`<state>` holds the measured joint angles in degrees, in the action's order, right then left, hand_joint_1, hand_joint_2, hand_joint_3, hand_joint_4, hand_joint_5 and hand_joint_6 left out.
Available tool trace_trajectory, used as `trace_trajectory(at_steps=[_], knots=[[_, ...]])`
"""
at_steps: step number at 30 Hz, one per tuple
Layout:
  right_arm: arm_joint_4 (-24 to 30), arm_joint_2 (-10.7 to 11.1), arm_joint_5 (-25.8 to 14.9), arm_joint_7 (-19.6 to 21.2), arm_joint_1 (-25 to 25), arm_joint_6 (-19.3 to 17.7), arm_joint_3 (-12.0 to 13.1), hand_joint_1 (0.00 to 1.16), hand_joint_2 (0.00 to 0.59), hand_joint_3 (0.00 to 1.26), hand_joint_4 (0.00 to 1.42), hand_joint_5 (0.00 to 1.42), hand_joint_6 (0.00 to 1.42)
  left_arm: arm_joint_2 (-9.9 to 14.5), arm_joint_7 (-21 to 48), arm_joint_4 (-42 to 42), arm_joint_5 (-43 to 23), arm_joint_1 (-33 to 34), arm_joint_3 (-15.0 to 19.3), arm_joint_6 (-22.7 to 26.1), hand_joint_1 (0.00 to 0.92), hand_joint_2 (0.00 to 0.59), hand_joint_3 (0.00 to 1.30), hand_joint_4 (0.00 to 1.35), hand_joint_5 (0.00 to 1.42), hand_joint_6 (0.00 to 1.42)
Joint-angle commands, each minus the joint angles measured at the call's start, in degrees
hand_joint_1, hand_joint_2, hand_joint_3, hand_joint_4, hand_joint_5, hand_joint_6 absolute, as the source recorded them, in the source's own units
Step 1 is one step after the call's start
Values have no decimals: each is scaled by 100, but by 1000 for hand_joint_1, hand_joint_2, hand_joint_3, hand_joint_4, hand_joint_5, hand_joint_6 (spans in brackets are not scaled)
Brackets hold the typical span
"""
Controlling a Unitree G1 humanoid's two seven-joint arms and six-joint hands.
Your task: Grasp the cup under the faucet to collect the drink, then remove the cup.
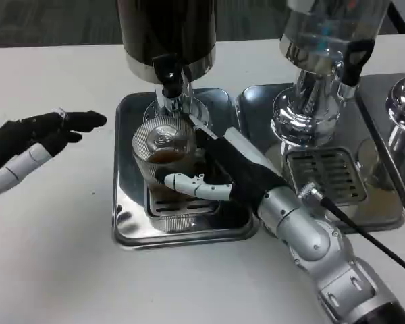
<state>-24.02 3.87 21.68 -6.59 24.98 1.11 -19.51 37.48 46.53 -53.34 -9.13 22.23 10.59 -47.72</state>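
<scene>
A white table [61, 270] fills most of the view, its matte top evenly lit and showing only soft shadows. Beyond its far edge lies a strip of dark grey floor [47, 20], which looks like carpet with a faint pattern. Bright overhead light glints as small highlights on the polished metal standing on the table.

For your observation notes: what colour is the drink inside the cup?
Dark brown, seen best in the head view, inside the cup.
</scene>
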Motion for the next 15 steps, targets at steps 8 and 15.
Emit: trace_trajectory(at_steps=[8, 15], knots=[[167, -196, 223, 454, -226, 107, -78, 520, 224, 43, 135, 271, 305, 72, -87, 8, 107, -140, -12, 42, 0, 97, 326, 228, 188, 231], [252, -263, 452, 846, -355, 56, -178, 520, 224, 158, 265, 355, 405, 93, -100, 12, 99, -154, -9, 47, 0, 127, 326, 228, 190, 239]])
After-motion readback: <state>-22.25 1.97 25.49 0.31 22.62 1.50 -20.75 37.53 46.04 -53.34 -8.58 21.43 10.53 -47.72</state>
